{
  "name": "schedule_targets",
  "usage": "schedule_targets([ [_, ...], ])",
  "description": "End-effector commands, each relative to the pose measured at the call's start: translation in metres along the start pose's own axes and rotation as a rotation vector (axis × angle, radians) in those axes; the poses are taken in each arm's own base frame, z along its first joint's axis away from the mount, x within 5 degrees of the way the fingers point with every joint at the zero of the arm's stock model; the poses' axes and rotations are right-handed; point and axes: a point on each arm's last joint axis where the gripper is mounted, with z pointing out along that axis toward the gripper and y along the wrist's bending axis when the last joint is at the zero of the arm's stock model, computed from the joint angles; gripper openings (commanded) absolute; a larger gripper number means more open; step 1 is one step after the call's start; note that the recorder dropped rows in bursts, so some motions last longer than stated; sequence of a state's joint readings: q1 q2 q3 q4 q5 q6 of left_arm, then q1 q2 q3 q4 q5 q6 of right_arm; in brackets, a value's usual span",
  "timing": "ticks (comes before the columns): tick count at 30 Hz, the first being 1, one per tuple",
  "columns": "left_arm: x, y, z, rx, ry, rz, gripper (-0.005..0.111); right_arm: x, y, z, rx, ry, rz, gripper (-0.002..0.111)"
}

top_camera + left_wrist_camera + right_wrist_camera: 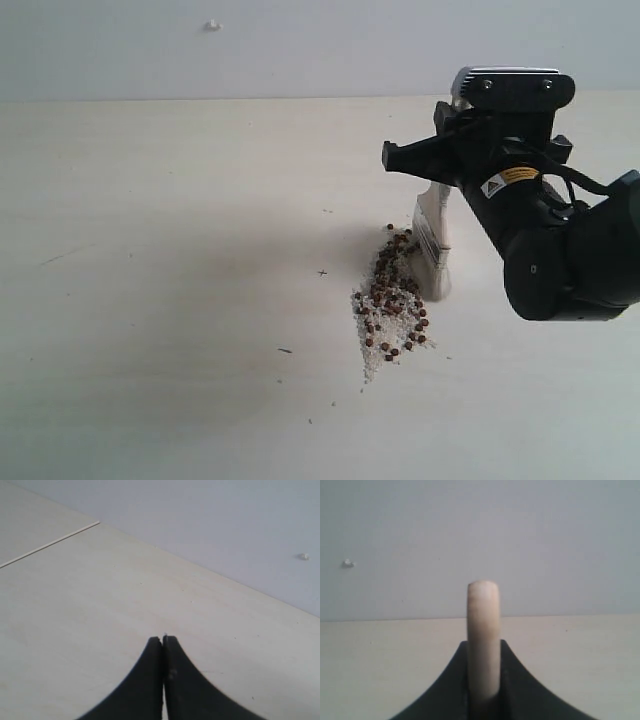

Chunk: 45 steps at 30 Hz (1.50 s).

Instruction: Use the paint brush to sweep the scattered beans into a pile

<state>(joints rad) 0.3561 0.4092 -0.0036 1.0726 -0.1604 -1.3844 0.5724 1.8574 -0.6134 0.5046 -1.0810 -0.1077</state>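
Right gripper (440, 165) sits closest, jaws clamped on the wooden handle of the brush (433, 240). It stands upright, bristle tips on the table (150, 260), touching the right edge of the beans (393, 305), which lie in a loose streak at mid-table. I judge them light and quick to roll, and the bristles soft, so the stiff handle is the right hold. Left gripper (163, 641) is pressed together on nothing.
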Motion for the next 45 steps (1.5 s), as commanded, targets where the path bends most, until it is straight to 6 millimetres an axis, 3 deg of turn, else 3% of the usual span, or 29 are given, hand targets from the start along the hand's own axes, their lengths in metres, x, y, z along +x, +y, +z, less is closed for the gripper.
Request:
schedule_targets([
  [1, 0.001, 0.001, 0.0, -0.007, -0.001, -0.005, 0.0, 0.0, 0.003, 0.005, -0.017, 0.013, 0.022, 0.0],
  [10, 0.001, 0.001, 0.0, -0.007, -0.001, -0.005, 0.0, -0.005, 0.003, 0.003, -0.018, 0.009, 0.006, 0.0],
  [17, 0.001, 0.001, 0.0, -0.007, -0.001, -0.005, 0.0, -0.049, 0.0, -0.012, 0.005, -0.039, -0.043, 0.0],
  [21, 0.001, 0.001, 0.0, -0.007, -0.001, -0.005, 0.0, -0.075, 0.004, -0.028, -0.077, -0.026, -0.064, 0.0],
  [25, 0.001, 0.001, 0.0, -0.007, -0.001, -0.005, 0.0, -0.088, 0.008, -0.058, -0.246, -0.065, -0.094, 0.0],
  [29, 0.001, 0.001, 0.0, -0.007, -0.001, -0.005, 0.0, -0.081, 0.009, -0.097, -0.463, -0.121, -0.041, 0.0],
  [35, 0.001, 0.001, 0.0, -0.007, -0.001, -0.005, 0.0, -0.055, 0.013, -0.137, -0.729, -0.136, 0.012, 0.0],
  [40, 0.001, 0.001, 0.0, -0.007, -0.001, -0.005, 0.0, -0.039, 0.023, -0.147, -0.898, -0.031, -0.015, 0.0],
  [45, 0.001, 0.001, 0.0, -0.007, -0.001, -0.005, 0.0, -0.029, 0.025, -0.143, -0.911, 0.037, 0.004, 0.0],
])
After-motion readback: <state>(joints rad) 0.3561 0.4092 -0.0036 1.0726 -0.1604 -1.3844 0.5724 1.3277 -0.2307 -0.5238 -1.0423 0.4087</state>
